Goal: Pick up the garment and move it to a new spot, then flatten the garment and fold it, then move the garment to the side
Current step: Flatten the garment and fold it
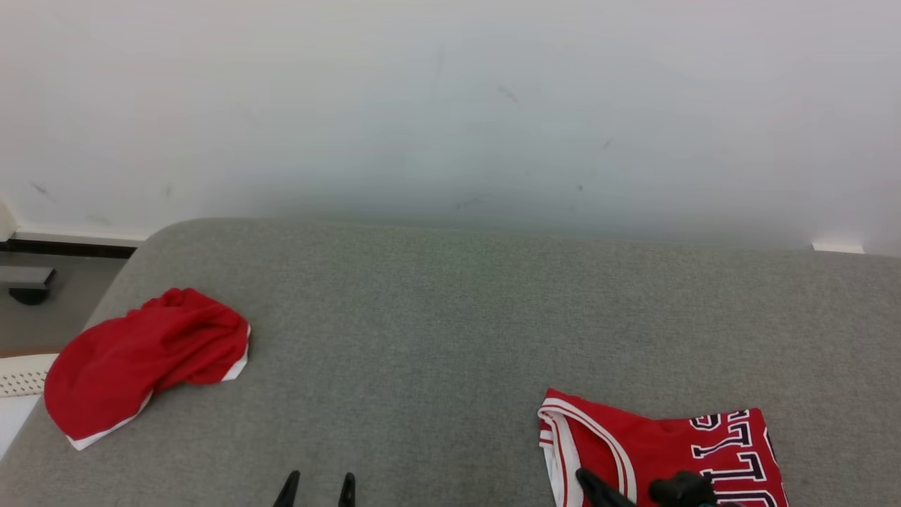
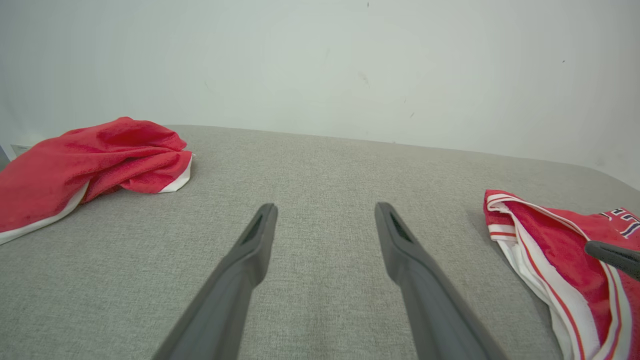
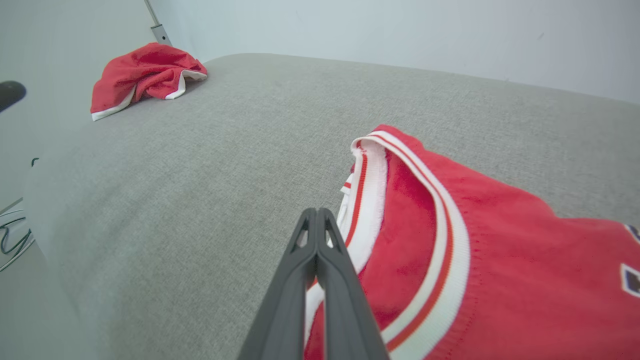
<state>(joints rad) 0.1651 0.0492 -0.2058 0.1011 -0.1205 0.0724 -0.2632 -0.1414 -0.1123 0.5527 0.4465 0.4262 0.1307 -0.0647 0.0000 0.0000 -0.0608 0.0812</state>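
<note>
Folded jersey [image 1: 669,443] lies near right on grey surface [image 1: 436,317], lettering up, striped trim edge toward middle. Right pincer [image 3: 316,212] pressed together, tips over that trim; looks like no cloth caught, but I can't be sure. Left pincer [image 2: 326,210] spread over bare surface, jersey well to its right. Right arm nearer. Crumpled red garment [image 1: 148,359] at left edge. I judge sideways move next.

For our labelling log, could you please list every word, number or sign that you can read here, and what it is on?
"LLS": black-and-white block letters lying sideways on the jersey; the start of the word is cut off at the head view's bottom edge.
Left wrist view: a fragment of the same lettering, too cut off to read.
Crumpled garment: no text shows.
</note>
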